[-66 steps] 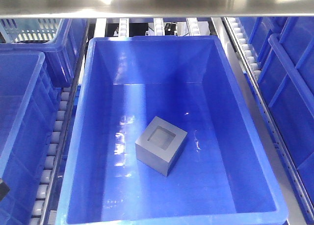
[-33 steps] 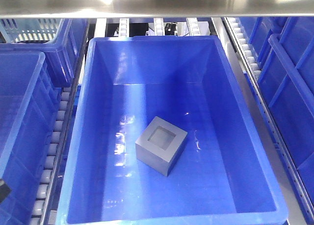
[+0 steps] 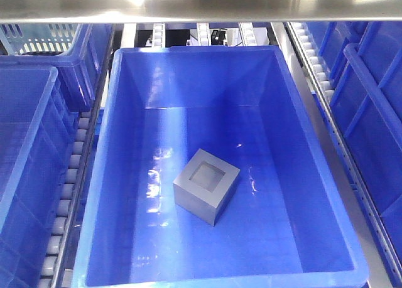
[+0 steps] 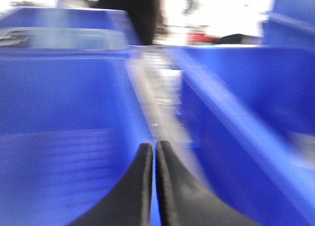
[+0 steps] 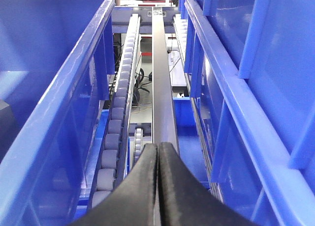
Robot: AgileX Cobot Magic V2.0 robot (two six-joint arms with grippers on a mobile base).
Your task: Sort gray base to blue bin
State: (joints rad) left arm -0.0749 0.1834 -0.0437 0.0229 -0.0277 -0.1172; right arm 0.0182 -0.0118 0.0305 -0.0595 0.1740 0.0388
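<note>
The gray base (image 3: 206,186) rests on the floor of the blue bin (image 3: 108,137), slightly right of the middle, with its square recessed pocket facing up. Neither gripper shows in the front view, and nothing touches the base. In the blurred left wrist view, my left gripper (image 4: 154,146) is shut and empty, hanging over the gap between two blue bins. My right gripper (image 5: 157,146) is also shut and empty, above the roller track between two bins.
More blue bins stand to the left (image 3: 25,150) and right (image 3: 377,112) of the bin. A pale-blue lattice basket (image 3: 38,37) sits at the back left. Roller tracks (image 3: 69,181) run between the bins. A steel beam (image 3: 201,5) crosses overhead.
A dark piece of the left arm at the front view's lower left edge has slid down and out of the frame. The gray base has not moved.
</note>
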